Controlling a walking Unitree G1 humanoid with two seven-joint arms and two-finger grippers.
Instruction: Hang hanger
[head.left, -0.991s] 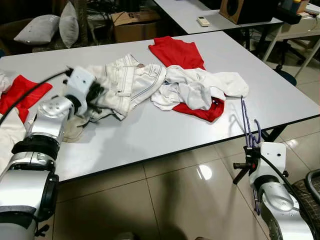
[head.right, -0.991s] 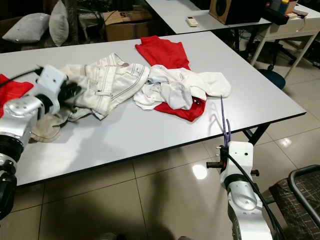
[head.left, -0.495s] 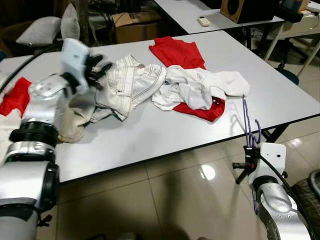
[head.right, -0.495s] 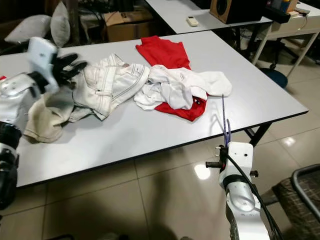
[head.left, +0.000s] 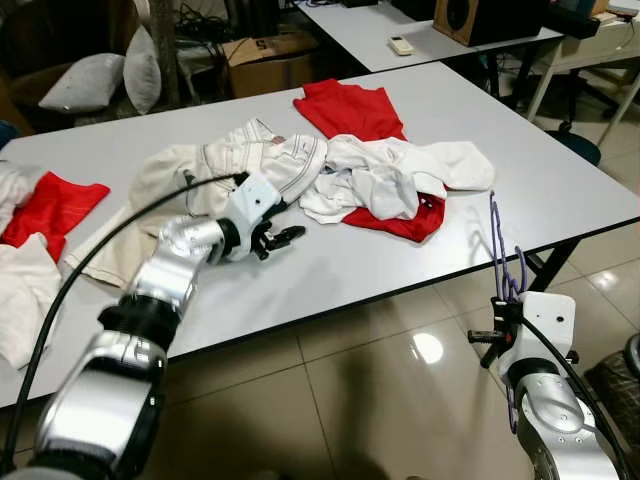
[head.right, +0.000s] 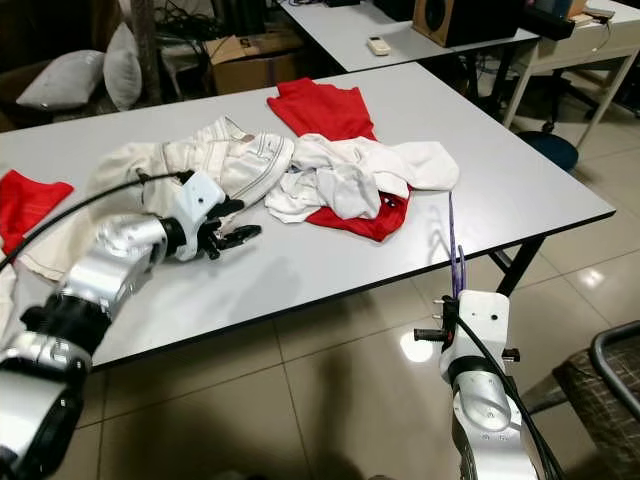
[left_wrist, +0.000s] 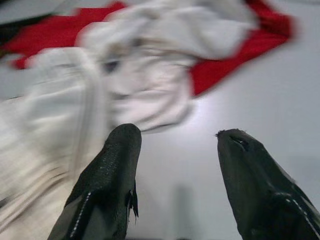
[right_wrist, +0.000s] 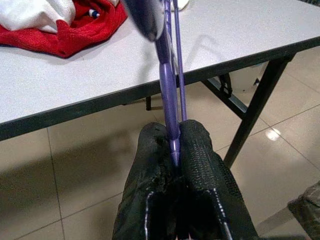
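Beside table (head.left: 560, 180) edge: thin purple hanger (right_wrist: 167, 95) upright, right gripper (right_wrist: 175, 145) clenched on it; left gripper (left_wrist: 175, 145) spread.

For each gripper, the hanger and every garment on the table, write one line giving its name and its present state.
left gripper: open, empty, low over the table beside the cream trousers.
right gripper: shut on the purple hanger, held off the table's near edge.
purple hanger: clamped, standing upright, bare of clothes.
cream trousers: lying crumpled on the table.
white garment: heaped on a red one.
red shirt: crumpled, partly under the white garment.
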